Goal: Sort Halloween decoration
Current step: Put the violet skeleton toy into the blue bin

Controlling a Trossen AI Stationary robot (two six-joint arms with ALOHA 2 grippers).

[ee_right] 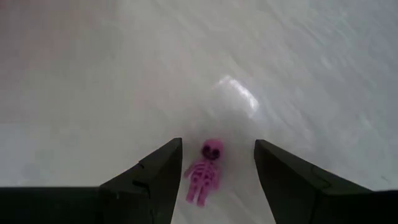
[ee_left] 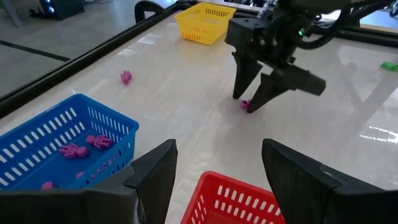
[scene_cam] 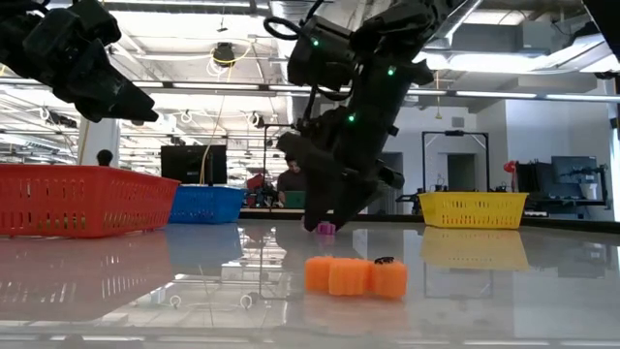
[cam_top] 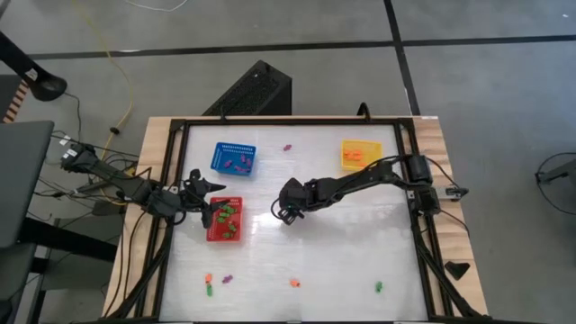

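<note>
A small purple skeleton trinket [ee_right: 204,174] lies flat on the white table, near its middle. My right gripper [ee_right: 217,146] is open and points down over it, one finger on each side and a gap to both. The left wrist view shows the same: my right gripper [ee_left: 252,99] straddles the skeleton [ee_left: 244,104]. From above, my right gripper [cam_top: 286,214] is just right of the red basket [cam_top: 224,219]. My left gripper [cam_top: 214,202] is open above that basket's left part and holds nothing. Other trinkets lie scattered: purple ones [cam_top: 288,147], orange ones [cam_top: 293,283] and green ones [cam_top: 379,287].
The blue basket [cam_top: 234,158] holds purple trinkets. The yellow basket [cam_top: 357,155] holds orange ones, and the red basket holds green ones. An orange trinket [scene_cam: 355,276] lies close to the low camera. A dark frame [cam_top: 171,171] borders the table. People show in the room beyond.
</note>
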